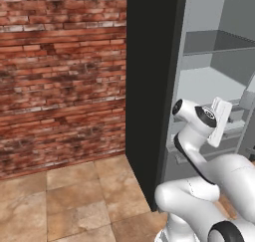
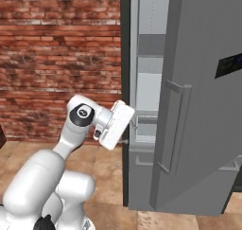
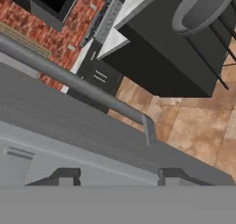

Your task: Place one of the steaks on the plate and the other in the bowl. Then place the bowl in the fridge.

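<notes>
The tall grey metal-look fridge (image 1: 209, 86) with its black side panel stands open beside the red brick wall (image 1: 60, 71), pale shelves bare where they show. To the right, the white arm's hand reaches in at a lower shelf, and the jaws (image 3: 117, 180) sit on the inner side of the open door, with its slim bar handle (image 3: 83, 87) beyond on the outer face; whether they are wide or narrow I cannot tell. The bowl and steaks are hidden, so the step is likely fridge handling. Next probably calls for clearing the door.
</notes>
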